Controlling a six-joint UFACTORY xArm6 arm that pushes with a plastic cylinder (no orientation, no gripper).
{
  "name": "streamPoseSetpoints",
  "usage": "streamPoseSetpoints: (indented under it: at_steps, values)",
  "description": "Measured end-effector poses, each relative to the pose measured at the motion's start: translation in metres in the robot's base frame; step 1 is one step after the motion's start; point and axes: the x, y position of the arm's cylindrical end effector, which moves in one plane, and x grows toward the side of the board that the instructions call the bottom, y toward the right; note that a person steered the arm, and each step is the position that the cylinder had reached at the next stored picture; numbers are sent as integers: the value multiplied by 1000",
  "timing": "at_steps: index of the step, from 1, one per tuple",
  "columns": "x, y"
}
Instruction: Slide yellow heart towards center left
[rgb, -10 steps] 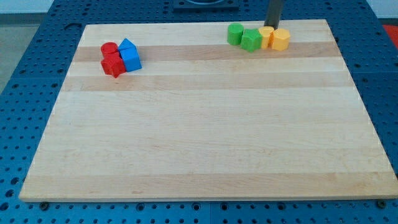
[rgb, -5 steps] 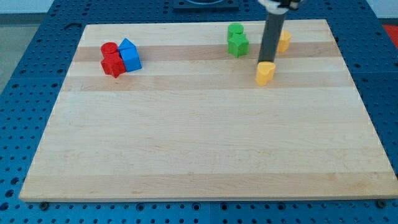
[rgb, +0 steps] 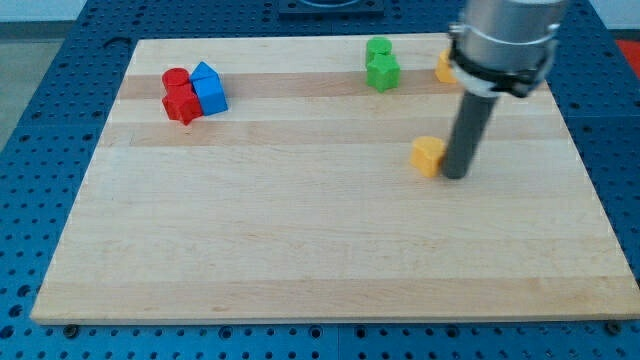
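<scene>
Wood of the board (rgb: 300, 260) lies bare along the view's bottom edge and through its middle band, with blue pegboard (rgb: 40, 200) showing around it on every side.

Further up, right of the board's centre, sits the yellow heart (rgb: 427, 156). My tip (rgb: 455, 174) stands on the board just beside it, on the side toward the view's right, so close that I cannot tell whether the two touch. The rod is a plain dark stick with no jaws, so it holds nothing; it rises to a grey cylindrical body (rgb: 503, 40) that leaves the picture at the view's top.

Toward the board's top left corner a tight cluster sits together: a red cylinder (rgb: 176, 79) and a red block (rgb: 182, 104) of a shape I cannot make out, with a blue block (rgb: 211, 95) and a second blue block (rgb: 203, 72) touching them on the right.

Near the top edge, right of the middle, two green blocks stand one behind the other, the nearer green block (rgb: 383, 72) touching the farther green block (rgb: 378, 48). Further right along that edge a second yellow block (rgb: 444, 66) peeks out, partly hidden by the arm's grey body, its shape unclear.
</scene>
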Motion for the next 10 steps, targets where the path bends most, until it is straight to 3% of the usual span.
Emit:
streamPoseSetpoints:
  at_steps: [1,3,4,5,6,7,8,10]
  values:
    - [-23,-73]
    - [-38,-4]
    - [-88,-33]
    - [-75,-112]
    - [-40,-96]
    - [-47,-65]
    - [-11,-70]
    - [-43,-201]
